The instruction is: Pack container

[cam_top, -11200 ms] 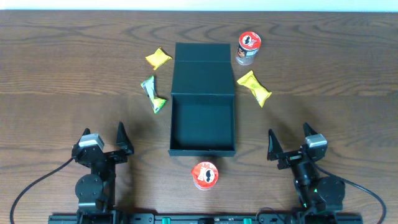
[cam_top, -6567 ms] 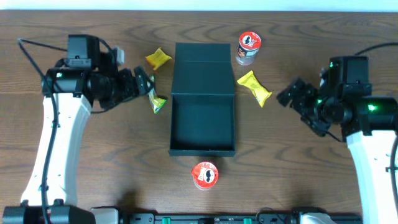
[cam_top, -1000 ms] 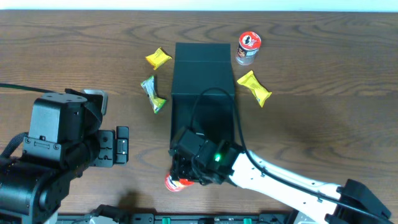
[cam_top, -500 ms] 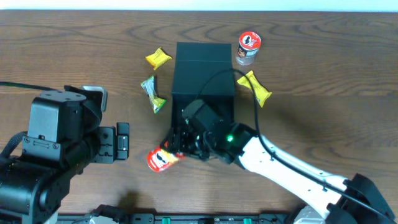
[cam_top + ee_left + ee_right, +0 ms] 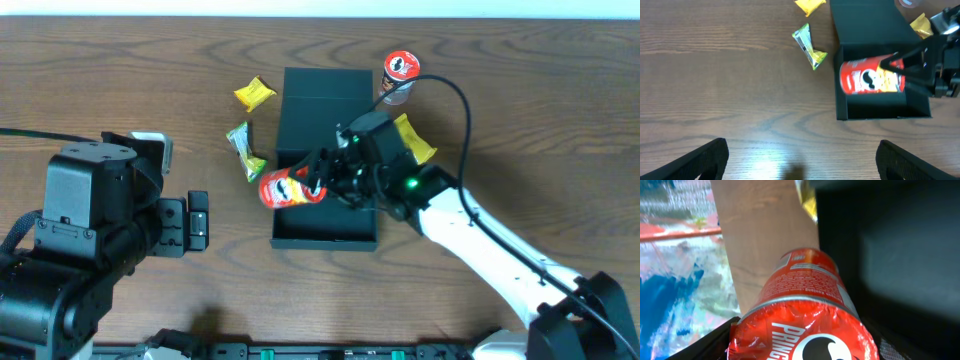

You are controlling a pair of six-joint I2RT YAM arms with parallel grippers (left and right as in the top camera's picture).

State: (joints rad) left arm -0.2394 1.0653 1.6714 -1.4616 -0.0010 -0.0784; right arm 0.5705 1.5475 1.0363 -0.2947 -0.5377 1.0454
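The dark teal container [image 5: 325, 234] lies open at mid table, lid flap [image 5: 322, 95] folded back; it also shows in the left wrist view [image 5: 841, 111] and the right wrist view [image 5: 900, 245]. My right gripper [image 5: 322, 178] is shut on a red chip can [image 5: 286, 189], holding it sideways over the box's left wall. The can also shows in the left wrist view [image 5: 867, 78] and close up in the right wrist view [image 5: 802, 315]. My left gripper [image 5: 801, 162] is open and empty above bare wood, left of the box.
A second red-labelled can [image 5: 399, 74] stands at the box's back right. Yellow snack packets lie at the back left [image 5: 253, 94] and right [image 5: 415, 140] of the box. A green packet [image 5: 245, 151] lies left of it.
My right gripper has lifted the red can from the table in front of the box and carried it back over the box's left side. The left arm stayed put.
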